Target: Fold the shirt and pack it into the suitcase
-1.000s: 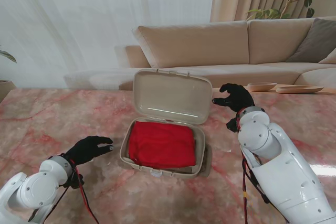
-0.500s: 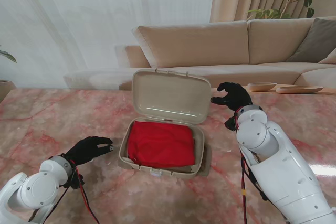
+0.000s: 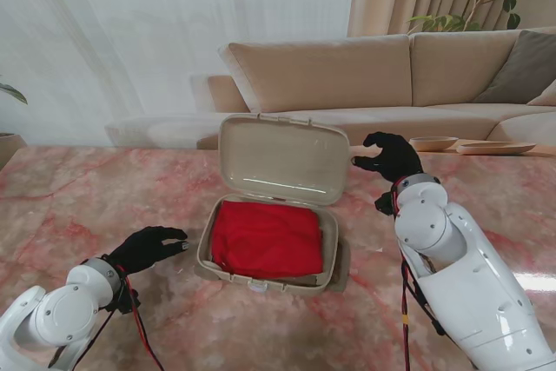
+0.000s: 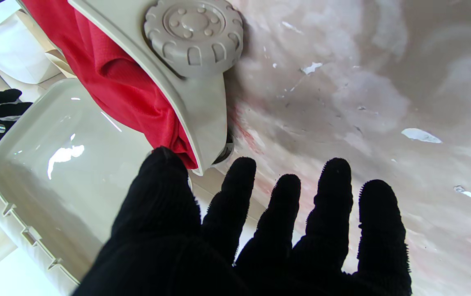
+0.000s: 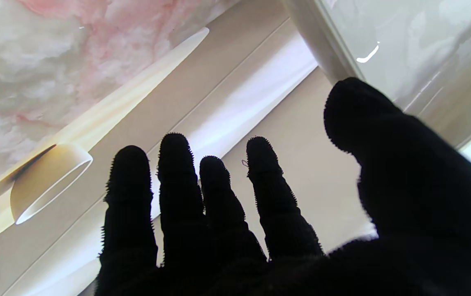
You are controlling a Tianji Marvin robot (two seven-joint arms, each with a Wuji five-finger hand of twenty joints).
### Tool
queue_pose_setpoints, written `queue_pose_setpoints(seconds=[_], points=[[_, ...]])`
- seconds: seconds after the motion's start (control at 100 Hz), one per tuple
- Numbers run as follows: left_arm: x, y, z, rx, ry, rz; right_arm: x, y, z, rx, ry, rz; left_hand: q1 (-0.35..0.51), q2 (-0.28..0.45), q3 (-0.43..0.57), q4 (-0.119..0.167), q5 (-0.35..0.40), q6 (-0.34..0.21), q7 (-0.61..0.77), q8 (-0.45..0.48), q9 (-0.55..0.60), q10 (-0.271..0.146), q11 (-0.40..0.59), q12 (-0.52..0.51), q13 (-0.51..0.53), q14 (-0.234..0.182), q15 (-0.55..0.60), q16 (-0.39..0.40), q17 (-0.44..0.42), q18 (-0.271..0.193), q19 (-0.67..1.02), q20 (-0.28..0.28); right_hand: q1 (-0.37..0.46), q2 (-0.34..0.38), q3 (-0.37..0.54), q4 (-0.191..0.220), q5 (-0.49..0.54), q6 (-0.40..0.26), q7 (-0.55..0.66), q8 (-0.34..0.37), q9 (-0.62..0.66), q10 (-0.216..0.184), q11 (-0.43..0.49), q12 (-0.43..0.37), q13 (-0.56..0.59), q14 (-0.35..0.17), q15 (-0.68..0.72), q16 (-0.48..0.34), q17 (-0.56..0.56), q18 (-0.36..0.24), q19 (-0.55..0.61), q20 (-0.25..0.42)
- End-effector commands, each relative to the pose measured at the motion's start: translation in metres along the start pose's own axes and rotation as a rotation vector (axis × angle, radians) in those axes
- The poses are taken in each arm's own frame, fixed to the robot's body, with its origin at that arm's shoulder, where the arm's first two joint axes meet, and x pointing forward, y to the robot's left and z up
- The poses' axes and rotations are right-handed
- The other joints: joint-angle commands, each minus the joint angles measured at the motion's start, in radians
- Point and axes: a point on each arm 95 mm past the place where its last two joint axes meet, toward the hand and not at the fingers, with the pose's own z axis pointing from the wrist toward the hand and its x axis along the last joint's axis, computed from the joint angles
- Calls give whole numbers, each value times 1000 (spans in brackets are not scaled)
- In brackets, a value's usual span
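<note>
The red shirt (image 3: 268, 238), a soft ribbed knit folded into a rough rectangle, lies inside the open suitcase (image 3: 330, 260), a small beige hard-plastic shell with rounded corners. Its glossy lid (image 3: 282, 161) stands upright, and a ridged round wheel (image 4: 194, 37) shows at one corner. The left robot hand (image 3: 148, 248), in a fuzzy black glove, hovers just beside the case's side with fingers spread, holding nothing. The right robot hand (image 3: 389, 159), gloved the same, sits by the lid's upper corner, fingers apart; whether its fingertips touch the lid is hard to judge. Everything rests on a polished pink-and-white marbled table (image 3: 104, 197).
</note>
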Motion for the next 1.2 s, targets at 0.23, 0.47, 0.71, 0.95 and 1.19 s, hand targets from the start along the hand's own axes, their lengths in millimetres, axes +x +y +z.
queue_pose_setpoints(seconds=[0.23,0.47,0.71,0.95,1.19], points=[[-3,5,0,-10,-15,3,10,-13,-2,33,29,23,-2,25,-20,6,14,-39,18,10,23,-25,9,1,-9,13,-4,12,-7,19,6,23,-9,27,-29,-33,22,-33,20,-2,-7,-2,1,-14,-14,-30,0,4,-6,2,18,13],[-4,7,0,-11,-20,-1,15,-19,3,61,38,28,-2,28,-21,5,15,-38,20,10,23,-26,10,0,-8,14,-3,12,-6,19,6,24,-12,25,-28,-32,26,-36,22,-2,-7,-3,-4,-17,-14,-28,-3,3,-8,4,17,13],[-4,7,-1,-13,-22,-5,19,-27,8,86,41,41,-1,29,-20,6,14,-39,20,9,22,-26,9,-1,-9,14,-4,11,-7,20,5,24,-11,21,-23,-32,38,-42,30,1,-8,-4,-9,-18,-19,-27,-8,1,-11,5,14,11],[-5,8,-1,-13,-28,-9,19,-34,11,99,41,54,-1,29,-21,6,14,-39,20,9,23,-26,8,-1,-10,15,-4,11,-8,20,4,24,10,38,-19,-32,87,-56,87,31,-10,-5,-4,-15,-21,-30,-9,0,-12,3,12,11],[-5,9,-1,-16,-30,-12,17,-36,8,88,46,53,-2,30,-21,5,14,-41,20,8,24,-28,9,-1,-10,13,-4,11,-9,20,3,24,55,34,-25,-63,134,-112,233,56,9,-8,24,-12,-20,-35,0,-1,-8,1,17,12]])
